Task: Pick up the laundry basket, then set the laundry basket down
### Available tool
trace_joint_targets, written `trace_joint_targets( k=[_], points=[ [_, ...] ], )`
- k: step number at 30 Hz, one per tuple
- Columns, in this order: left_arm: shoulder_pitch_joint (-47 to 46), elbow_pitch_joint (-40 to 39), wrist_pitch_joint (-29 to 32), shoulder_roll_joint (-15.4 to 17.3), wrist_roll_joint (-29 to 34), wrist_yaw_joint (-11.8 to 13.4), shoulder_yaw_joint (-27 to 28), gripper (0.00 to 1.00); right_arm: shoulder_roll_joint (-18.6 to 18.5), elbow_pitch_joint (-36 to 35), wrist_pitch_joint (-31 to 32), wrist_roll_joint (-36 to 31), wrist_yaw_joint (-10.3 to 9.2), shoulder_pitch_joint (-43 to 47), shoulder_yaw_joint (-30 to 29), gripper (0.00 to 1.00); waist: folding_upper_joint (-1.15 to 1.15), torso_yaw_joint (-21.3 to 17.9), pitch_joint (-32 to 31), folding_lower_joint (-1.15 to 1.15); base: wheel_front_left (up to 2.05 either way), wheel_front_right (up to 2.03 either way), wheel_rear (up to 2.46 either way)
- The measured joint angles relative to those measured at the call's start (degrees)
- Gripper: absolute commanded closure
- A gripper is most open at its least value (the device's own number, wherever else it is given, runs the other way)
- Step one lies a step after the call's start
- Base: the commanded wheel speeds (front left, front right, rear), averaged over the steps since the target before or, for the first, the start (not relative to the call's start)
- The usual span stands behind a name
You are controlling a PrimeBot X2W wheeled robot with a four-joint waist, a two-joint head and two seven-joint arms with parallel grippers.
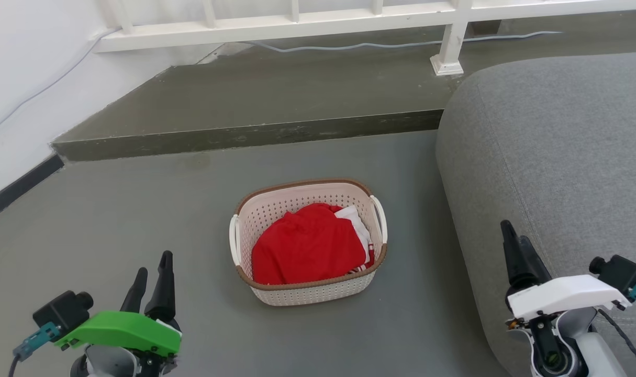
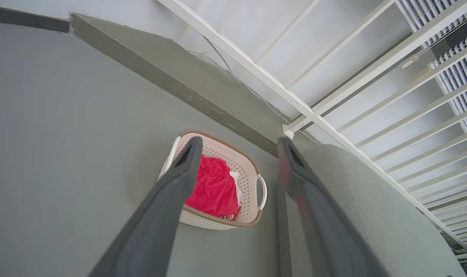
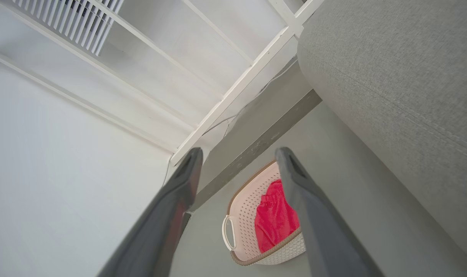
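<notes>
The laundry basket (image 1: 312, 294) stands upright on the grey floor in the middle of the head view, cream and perforated with a brown rim and a white handle on each side. A red garment (image 1: 307, 246) and a white cloth (image 1: 357, 222) lie inside it. My left gripper (image 1: 154, 267) hangs open at the lower left, well short of the basket and to its left. My right gripper (image 1: 509, 233) is open at the lower right, in front of the sofa and apart from the basket. Both wrist views show the basket (image 2: 245, 169) (image 3: 245, 204) beyond empty, spread fingers (image 2: 187, 161) (image 3: 294, 173).
A grey sofa (image 1: 548, 157) rises close to the basket's right. Behind the basket runs a raised floor step (image 1: 244, 137), with a white railing (image 1: 297, 23), its post (image 1: 448, 52) and a cable (image 1: 380, 46) beyond. A white wall (image 1: 30, 78) closes the left side.
</notes>
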Motion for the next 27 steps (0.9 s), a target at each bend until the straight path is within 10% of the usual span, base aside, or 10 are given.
trace_joint_targets(
  k=[27],
  points=[
    [0.42, -1.49, -4.95, 0.46, 22.27, 4.03, -5.34, 0.0, 0.08, -1.66, -4.25, -21.76, -3.6, 0.99, 5.69, 0.0, 0.0, -0.26, -0.32, 0.0, 0.0, 0.0, 0.0]
  ],
)
